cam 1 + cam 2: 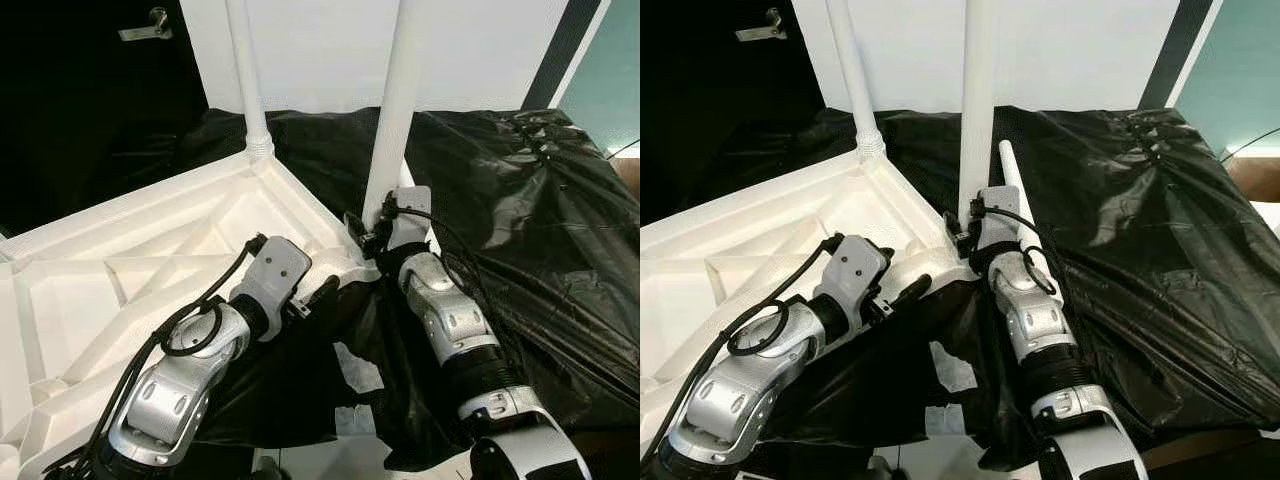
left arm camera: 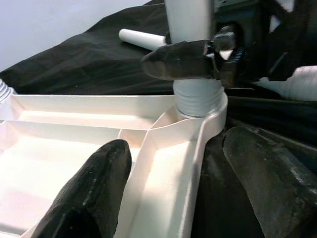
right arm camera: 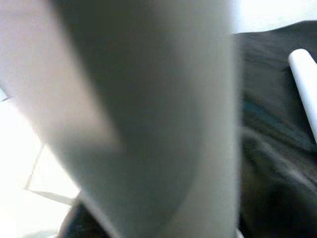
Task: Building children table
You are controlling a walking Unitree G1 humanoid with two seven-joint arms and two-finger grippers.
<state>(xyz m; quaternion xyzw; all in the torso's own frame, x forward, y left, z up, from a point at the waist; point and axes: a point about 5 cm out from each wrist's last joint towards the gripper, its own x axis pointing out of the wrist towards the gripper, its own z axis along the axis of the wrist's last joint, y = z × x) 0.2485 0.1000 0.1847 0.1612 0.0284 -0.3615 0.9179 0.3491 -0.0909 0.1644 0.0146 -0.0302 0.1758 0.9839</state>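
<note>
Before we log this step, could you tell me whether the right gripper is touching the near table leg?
Touching. In the left wrist view, the right gripper has a black finger pressed across the white table leg just above its threaded base.

Plain white wall [image 1: 330,50] behind, crumpled black plastic sheeting [image 1: 520,220] covering the work surface, dark door with grey metal handle [image 1: 148,26] upper left, pale teal panel [image 1: 610,85] far right

White ribbed tabletop [image 1: 150,260] lies upside down (two legs [image 1: 395,110] upright), spare leg [image 1: 1012,190] lying beside
</note>
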